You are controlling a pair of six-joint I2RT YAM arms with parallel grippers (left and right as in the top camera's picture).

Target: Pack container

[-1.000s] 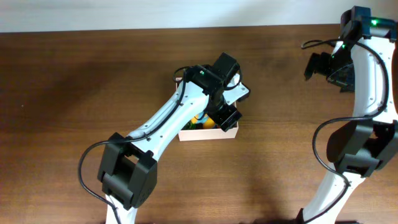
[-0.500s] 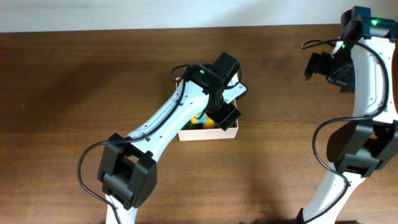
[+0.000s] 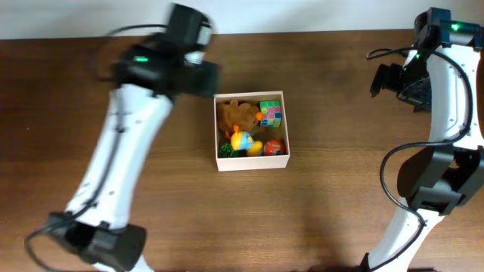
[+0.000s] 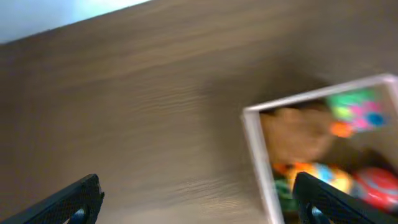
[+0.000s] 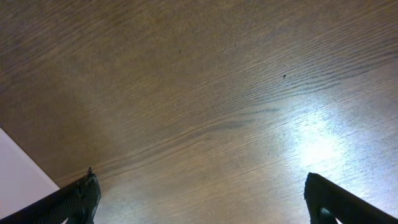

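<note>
Overhead, I find the square, shallow white container (image 3: 216, 155) at four o'clock of my left pincer (image 3: 208, 78), not touching; its jaws stand apart, empty.

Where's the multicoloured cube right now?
Overhead view: the multicoloured cube sits in the container's far right corner, right of the brown plush toy and beyond the red ball.

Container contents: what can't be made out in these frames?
- Overhead: the green toy in the lower-left corner of the container is too small to identify.
- Left wrist: toys blurred; part of the container is cut off by the bottom edge and hidden by a finger of the left end effector.
- Right wrist: only table and an edge-cut white patch, unidentifiable.
</note>
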